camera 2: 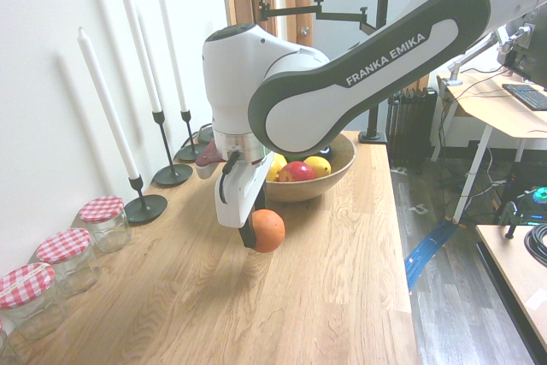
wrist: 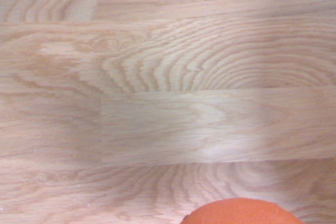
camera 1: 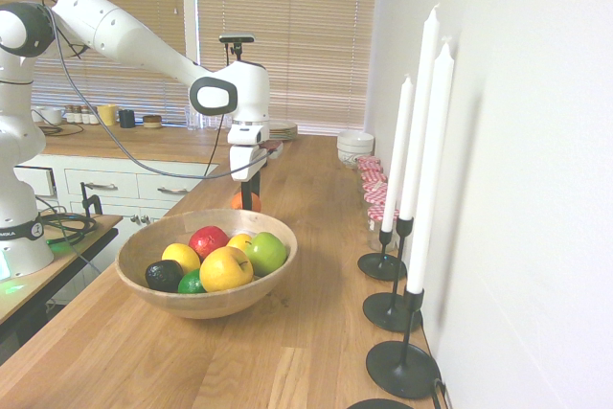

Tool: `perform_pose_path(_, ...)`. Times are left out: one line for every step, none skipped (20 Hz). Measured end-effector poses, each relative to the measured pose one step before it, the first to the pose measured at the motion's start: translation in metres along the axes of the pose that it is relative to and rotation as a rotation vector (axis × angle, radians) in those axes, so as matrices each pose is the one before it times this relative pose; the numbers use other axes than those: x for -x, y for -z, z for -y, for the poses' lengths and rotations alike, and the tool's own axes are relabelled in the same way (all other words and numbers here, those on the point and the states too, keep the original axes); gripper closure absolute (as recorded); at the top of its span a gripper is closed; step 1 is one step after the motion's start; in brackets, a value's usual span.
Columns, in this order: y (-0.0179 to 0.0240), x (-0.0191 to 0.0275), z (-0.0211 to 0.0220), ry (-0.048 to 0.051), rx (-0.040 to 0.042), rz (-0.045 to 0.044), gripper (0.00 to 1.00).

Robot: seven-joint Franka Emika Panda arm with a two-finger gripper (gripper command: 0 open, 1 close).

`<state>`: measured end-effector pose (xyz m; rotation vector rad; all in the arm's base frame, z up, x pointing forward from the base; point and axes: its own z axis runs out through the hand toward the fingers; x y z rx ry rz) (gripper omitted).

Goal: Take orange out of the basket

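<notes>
Orange [camera 2: 268, 230] is sitting pinched in your gripper [camera 2: 259, 232], jaws pressing on its sides, so it is clear of the basket [camera 2: 342, 166] and hanging just above the bare wooden counter [camera 2: 325, 297]. You are holding it on the side of the basket away from the first camera, which is why that view shows only a sliver of it behind the rim [camera 1: 245, 201]. It is not touching the wood yet; the wrist view shows only grain below and the fruit's edge [wrist: 241, 212] at the bottom. Judging by that, you are setting up a drop spot beside the basket, with open counter around it.

Your arm is reaching out long over the counter, wrist pointing straight down, fingers vertical.

Further off, the basket is holding the rest of the fruit: yellow apple [camera 1: 226, 268], red apple [camera 1: 208, 239], green apple [camera 1: 267, 252], an avocado [camera 1: 164, 275]. Along the wall, candles [camera 1: 420, 141] in black holders and jars [camera 2: 103, 220] with checked lids are standing well apart from your drop spot.
</notes>
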<state>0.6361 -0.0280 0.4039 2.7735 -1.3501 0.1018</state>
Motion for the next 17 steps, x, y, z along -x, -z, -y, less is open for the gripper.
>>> perform_pose_path(-0.00018, -0.00097, 0.00039, -0.00158, -0.00004, 0.00076, 0.0)
perform_pose_path(-0.00015, -0.00087, 0.0004, -0.00129, 0.00009, 0.00064, 0.0)
perform_pose_path(-0.00029, -0.0006, 0.0002, -0.00111, 0.00037, 0.00089, 0.0)
perform_pose_path(-0.00041, -0.00057, 0.00023, -0.0009, 0.0008, 0.00104, 0.0)
perform_pose_path(-0.00005, -0.00047, 0.00007, -0.00081, 0.00057, 0.00067, 0.0)
perform_pose_path(0.0005, -0.00051, -0.00014, -0.00105, 0.00004, 0.00014, 0.0)
perform_pose_path(0.00044, -0.00061, -0.00035, -0.00137, 0.00026, 0.00019, 0.0)
perform_pose_path(0.00015, -0.00066, -0.00058, -0.00161, 0.00087, 0.0004, 0.0)
perform_pose_path(-0.0001, -0.00075, -0.00076, -0.00208, 0.00084, 0.00064, 0.0)
perform_pose_path(-0.0002, -0.00076, -0.00075, -0.00257, 0.00026, 0.00117, 0.0)
perform_pose_path(-0.00028, -0.00065, -0.00057, -0.00233, -0.00005, 0.00112, 0.0)
perform_pose_path(-0.00034, -0.00053, -0.00043, -0.00184, 0.00001, 0.00093, 0.0)
perform_pose_path(-0.00018, -0.0003, -0.00024, -0.00109, -0.00008, 0.00058, 0.0)
perform_pose_path(-0.00009, -0.00014, -0.00011, -0.0006, -0.00012, 0.00039, 0.0)
perform_pose_path(-0.0001, -0.00011, -0.00009, -0.00036, 0.00005, 0.00019, 0.0)
perform_pose_path(-0.00004, -0.00018, -0.00015, -0.00042, 0.00007, 0.0, 0.0)
perform_pose_path(-0.00001, -0.0003, -0.00025, -0.00071, 0.0001, -0.00006, 0.0)
